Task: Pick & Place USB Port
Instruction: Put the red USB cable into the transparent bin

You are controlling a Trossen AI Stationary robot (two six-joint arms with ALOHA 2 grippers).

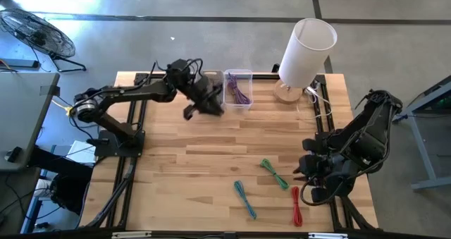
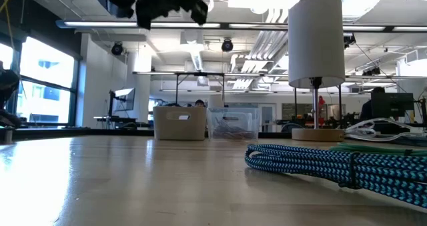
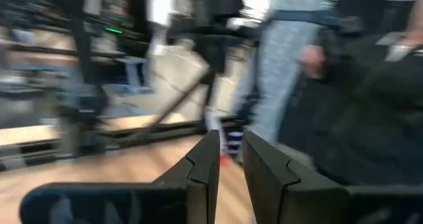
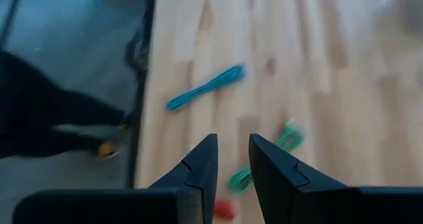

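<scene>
Nearest the front edge of the pale wooden counter [image 1: 211,161] lie three bundled cables, loose and untouched: a blue braided cable [image 1: 244,199], a red cable [image 1: 296,214] to its right, and a green cable [image 1: 274,173] a little farther back. Judging by the task, these are what remains to be moved.

The right end effector [image 1: 315,179] hovers at the right edge just beside them, its fingers close together with only a narrow gap and nothing between them — probably poised to come down on the red or green bundle.

Farther back, the left end effector [image 1: 204,99] hangs high over the far side, fingers nearly pressed together and empty, just left of the clear plastic bin [image 1: 238,89] that holds purple cables [image 1: 242,92] — the drop point, it seems. A white cylindrical lamp [image 1: 304,52] stands at the far right.
</scene>
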